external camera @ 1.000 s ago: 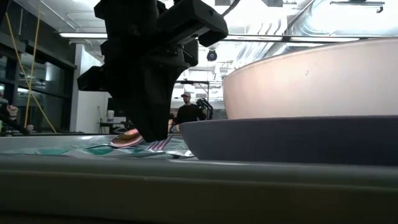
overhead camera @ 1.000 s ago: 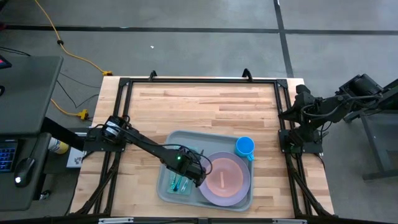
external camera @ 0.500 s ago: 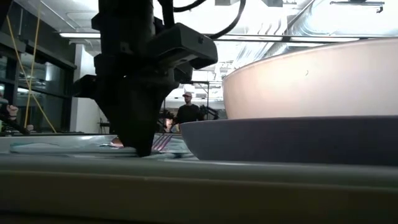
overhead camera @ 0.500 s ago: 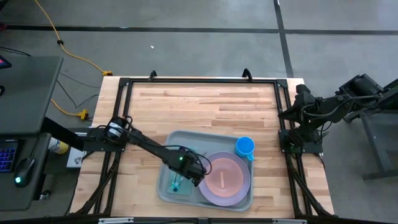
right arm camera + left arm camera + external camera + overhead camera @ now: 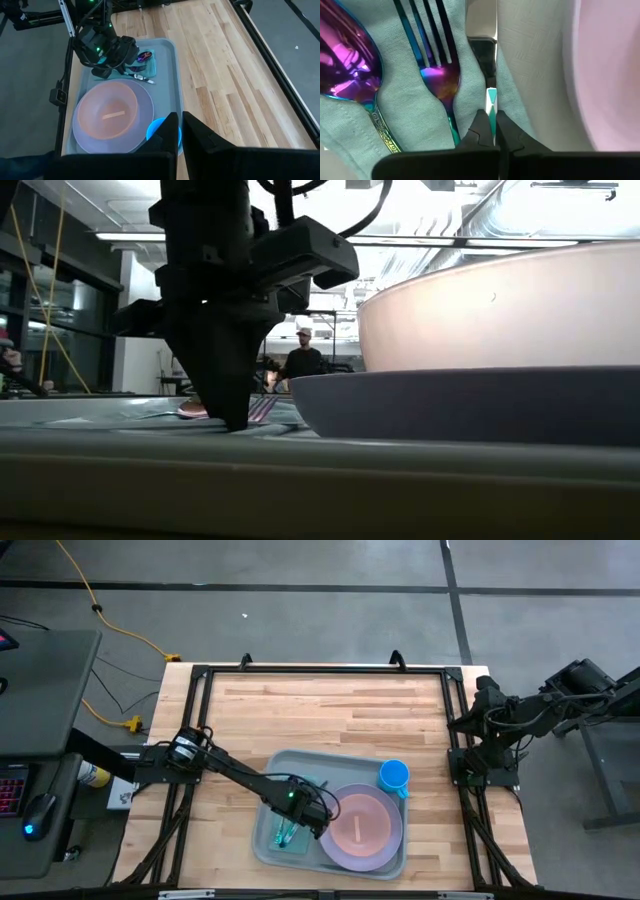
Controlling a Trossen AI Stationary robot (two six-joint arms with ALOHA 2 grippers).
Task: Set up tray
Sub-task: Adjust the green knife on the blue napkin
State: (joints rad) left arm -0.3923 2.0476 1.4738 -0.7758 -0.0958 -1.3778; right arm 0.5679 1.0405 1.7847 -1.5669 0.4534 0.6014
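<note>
the tray [image 5: 292,762] lies on the near half of the wooden table [image 5: 320,710], about midway between the two arms. on it a purple plate [image 5: 340,848] carries a pink bowl [image 5: 355,825], a blue cup [image 5: 393,776] stands at the tray's far corner just beside the plate, and a teal napkin [image 5: 410,120] lies at the other end with an iridescent spoon [image 5: 345,65] and fork [image 5: 432,65] on it side by side. the left gripper [image 5: 296,824] is down over the napkin end, its fingers clenched together beside the fork with a knife's handle between them. the right gripper [image 5: 176,131] is clenched shut and empty, its arm parked off the table's right edge. around the table runs a black frame, with grey floor and a yellow cable [image 5: 105,615] beyond; a person [image 5: 301,360] stands far back in the room.
</note>
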